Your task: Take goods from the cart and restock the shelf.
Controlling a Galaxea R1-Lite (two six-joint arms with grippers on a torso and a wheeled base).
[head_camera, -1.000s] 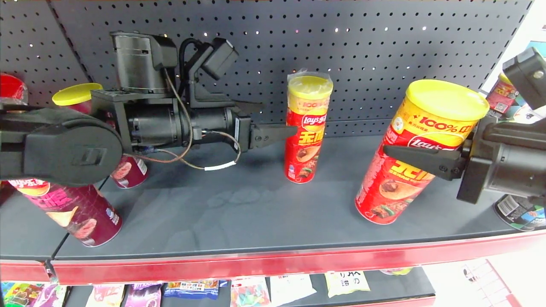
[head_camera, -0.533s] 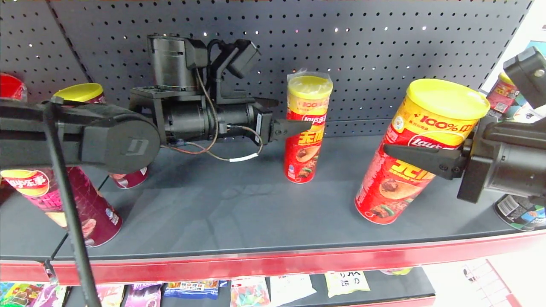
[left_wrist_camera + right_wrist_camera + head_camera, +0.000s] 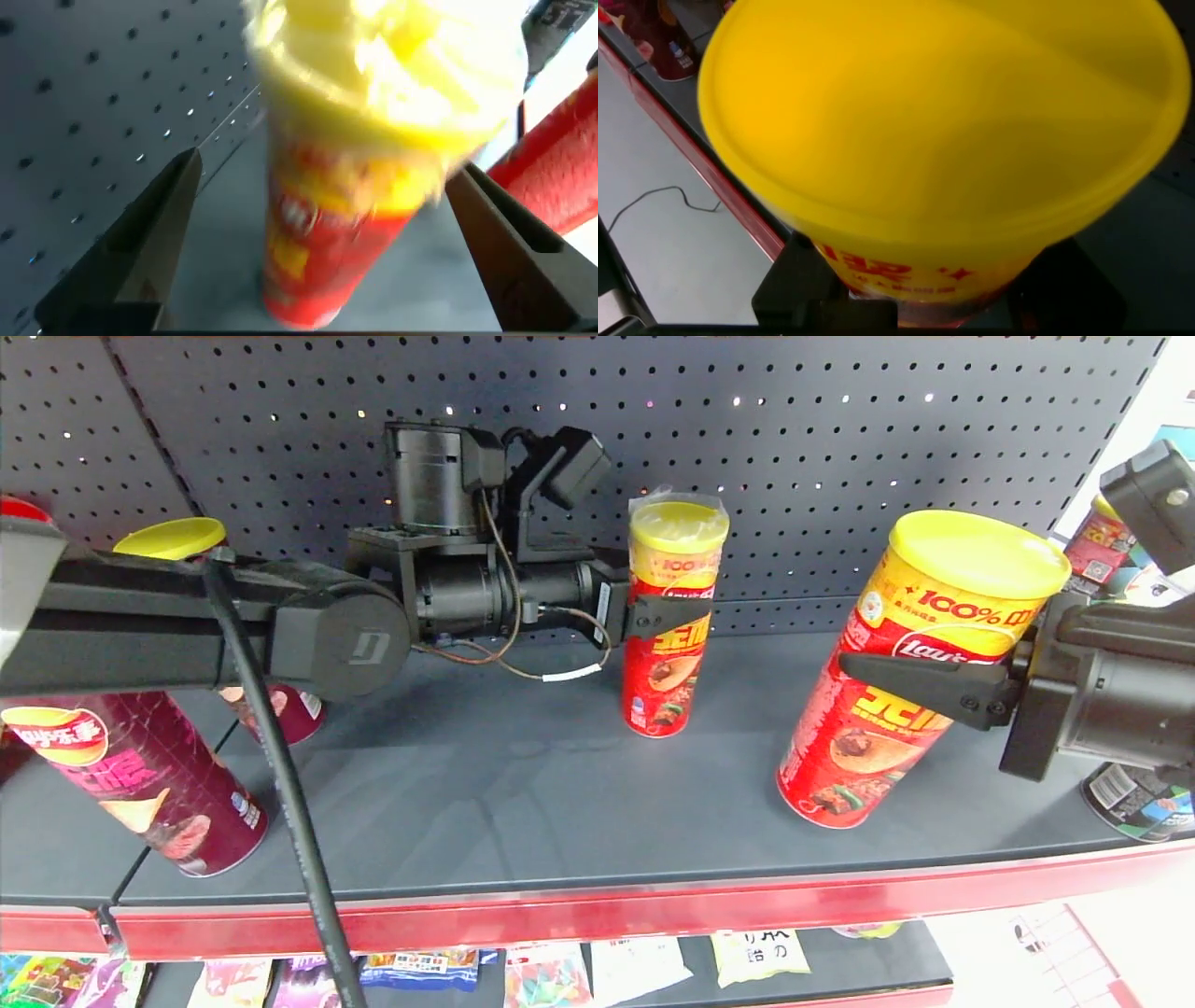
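shelf (image 3: 523, 803): grey deck, red front lip.
maroon can (image 3: 159, 784): front L of deck, leaning.
big can (image 3: 864, 761): red, yellow lid, front R, tilted w/ top to R, base low at deck.
R gripper (image 3: 896, 649): clamped on big can's upper body.
small can (image 3: 667, 681): red, yellow lid, upright, mid-deck at back.
L gripper (image 3: 325, 173): spread wide, one finger each side of small can, gaps both sides.
pegboard (image 3: 794, 448): dark, behind all.

Bright, even light; glare on the shelf (image 3: 523, 803), its edge bowed; wrapped can (image 3: 336, 215) blurred up close.
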